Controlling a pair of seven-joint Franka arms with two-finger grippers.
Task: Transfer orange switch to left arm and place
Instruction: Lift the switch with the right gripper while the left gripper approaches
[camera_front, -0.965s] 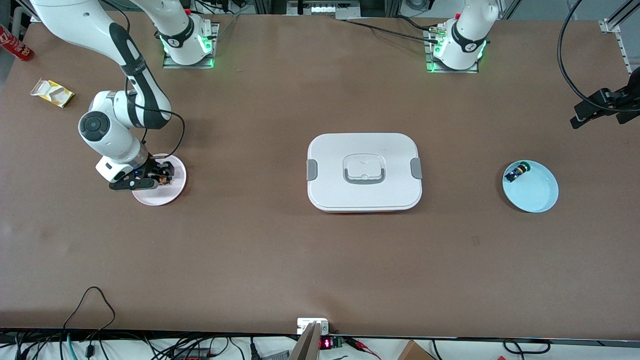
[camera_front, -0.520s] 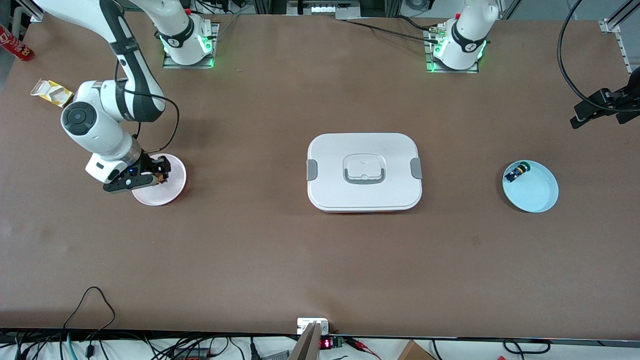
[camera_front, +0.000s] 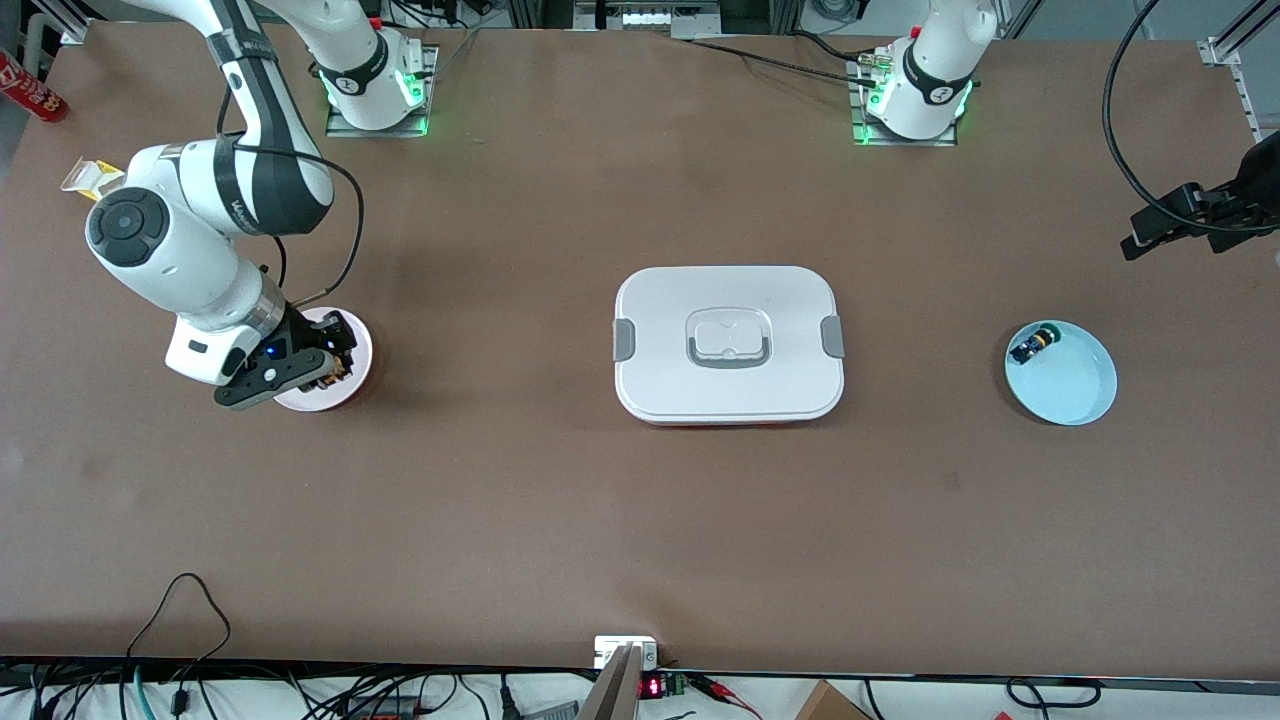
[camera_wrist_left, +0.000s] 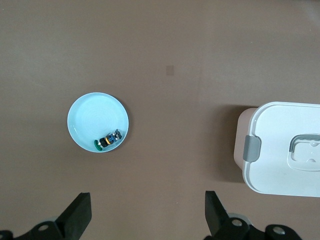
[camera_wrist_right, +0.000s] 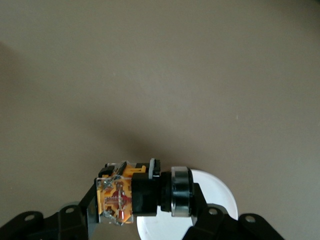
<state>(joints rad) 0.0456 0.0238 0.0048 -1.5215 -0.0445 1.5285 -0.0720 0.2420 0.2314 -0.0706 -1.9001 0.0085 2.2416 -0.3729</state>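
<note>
My right gripper (camera_front: 332, 365) is shut on the orange switch (camera_wrist_right: 145, 192) and holds it above the pink plate (camera_front: 352, 385) at the right arm's end of the table. The switch is black with an orange block and a silver ring. The plate also shows in the right wrist view (camera_wrist_right: 215, 187). The white box (camera_front: 729, 344) with grey clips sits mid-table; its corner shows in the left wrist view (camera_wrist_left: 282, 150). My left gripper (camera_wrist_left: 148, 216) is open and empty, high above the table near the light-blue plate (camera_wrist_left: 97, 120); in the front view only a black part of it (camera_front: 1200, 215) shows at the edge.
A small black switch with blue and green parts (camera_front: 1032, 345) lies in the light-blue plate (camera_front: 1075, 390) at the left arm's end. A yellow wrapper (camera_front: 82, 172) and a red can (camera_front: 32, 90) lie near the right arm's end, away from the front camera.
My right gripper has lifted the orange switch off the pink plate, and the arm has risen. The left arm has shifted slightly at the view's edge.
</note>
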